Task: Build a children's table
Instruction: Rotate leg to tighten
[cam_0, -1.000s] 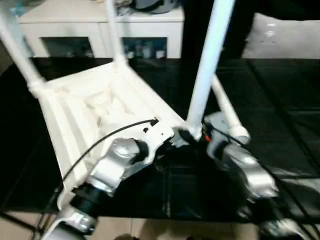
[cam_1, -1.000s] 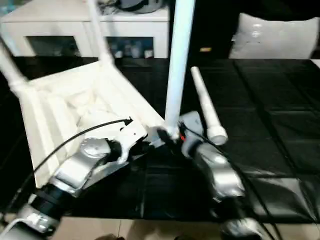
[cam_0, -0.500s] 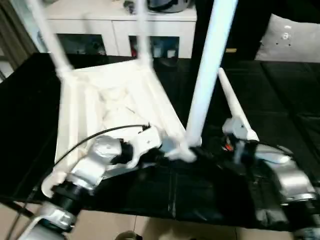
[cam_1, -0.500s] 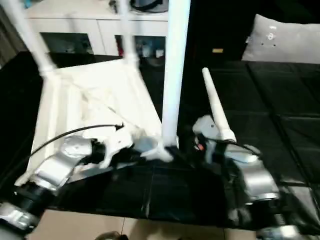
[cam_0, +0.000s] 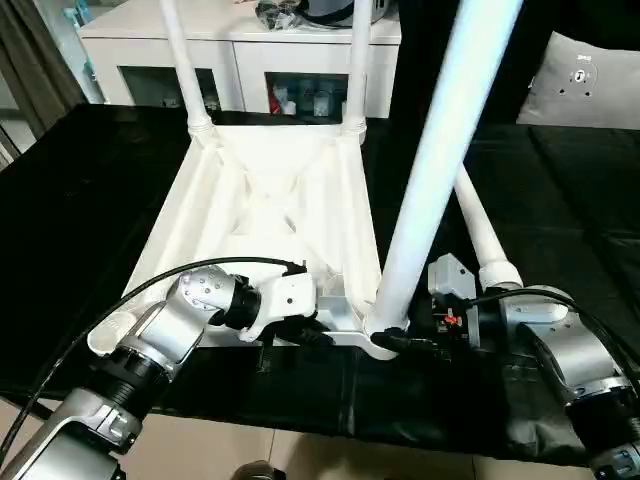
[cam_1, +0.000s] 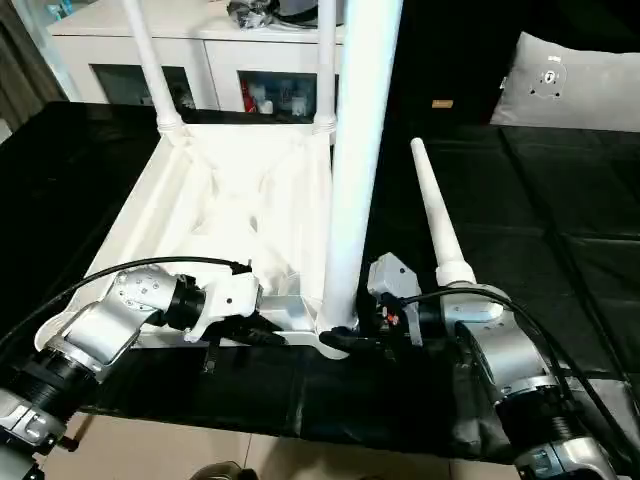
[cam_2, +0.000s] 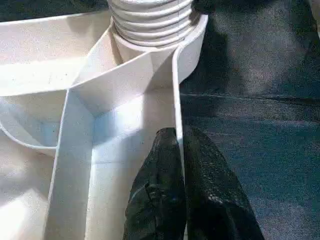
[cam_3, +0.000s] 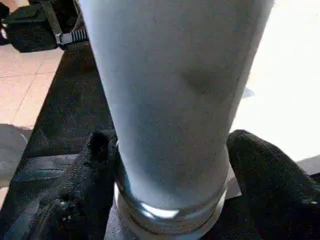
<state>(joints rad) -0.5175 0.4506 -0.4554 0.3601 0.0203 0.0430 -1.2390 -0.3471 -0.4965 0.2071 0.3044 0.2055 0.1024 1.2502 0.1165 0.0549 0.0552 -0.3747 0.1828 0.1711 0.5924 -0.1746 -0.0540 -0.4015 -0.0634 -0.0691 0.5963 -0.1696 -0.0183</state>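
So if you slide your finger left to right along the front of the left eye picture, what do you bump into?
The left hand → the near table leg standing upright in its corner socket → the right hand → the loose table leg lying on the black work table.

One upturned children's table (cam_0: 270, 215) carries three upright legs (cam_1: 355, 170); a fourth leg (cam_1: 437, 225) lies just beside it on the black tabletop (cam_0: 90, 190). One cabinet (cam_0: 240, 45) stands behind it.

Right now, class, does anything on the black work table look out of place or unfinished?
Yes: one white leg lies loose on the black-covered work table beside the upside-down tabletop; the other three stand in corner sockets, so it looks unfinished.
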